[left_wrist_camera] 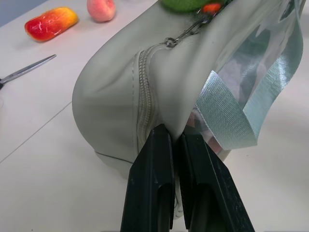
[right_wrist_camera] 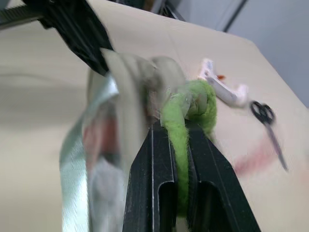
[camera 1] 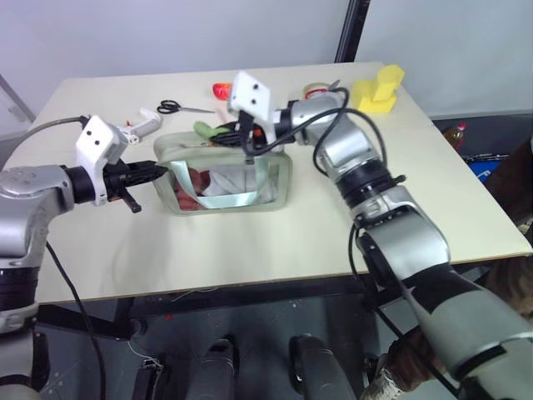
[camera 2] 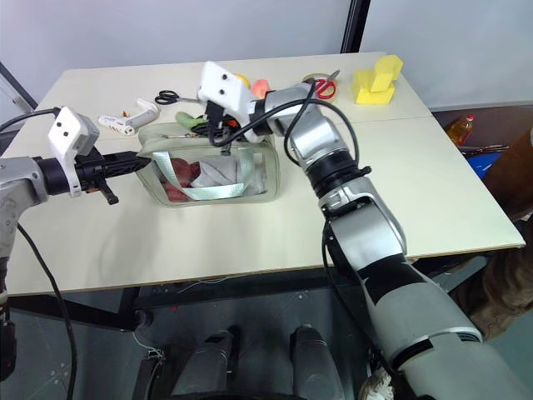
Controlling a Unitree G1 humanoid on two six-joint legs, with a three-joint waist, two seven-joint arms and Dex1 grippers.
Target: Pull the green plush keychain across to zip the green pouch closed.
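The green pouch [camera 1: 223, 177] is set on the pale table [camera 1: 275, 233], slightly toward eleven o'clock of the tabletop's middle, its clear window crossed by a pale strap [camera 1: 225, 198]. Its nine o'clock end is pinched by the left gripper [left_wrist_camera: 176, 140], whose black fingers [left_wrist_camera: 152, 179] are clamped on a fold of the fabric just beside the zipper track [left_wrist_camera: 144, 96]. At the pouch's top edge, toward twelve o'clock, the green plush keychain [right_wrist_camera: 186, 121] is gripped by the right gripper [right_wrist_camera: 179, 130]; the fuzzy lime material is squeezed between the two closed fingers [right_wrist_camera: 152, 179]. In the left wrist view a short metal chain [left_wrist_camera: 186, 35] is seen running from the zipper pull to the plush.

Beyond the pouch, toward eleven o'clock, black-handled scissors [camera 1: 171, 107] and a white tool [camera 1: 143, 125] are laid near each other. A red-yellow toy fruit [left_wrist_camera: 50, 22] and a peach-coloured one [left_wrist_camera: 101, 8] are placed near the scissors. A yellow block [camera 1: 379, 88] is found at the table's two o'clock corner, with a tape roll [camera 1: 318, 89] just beside it.
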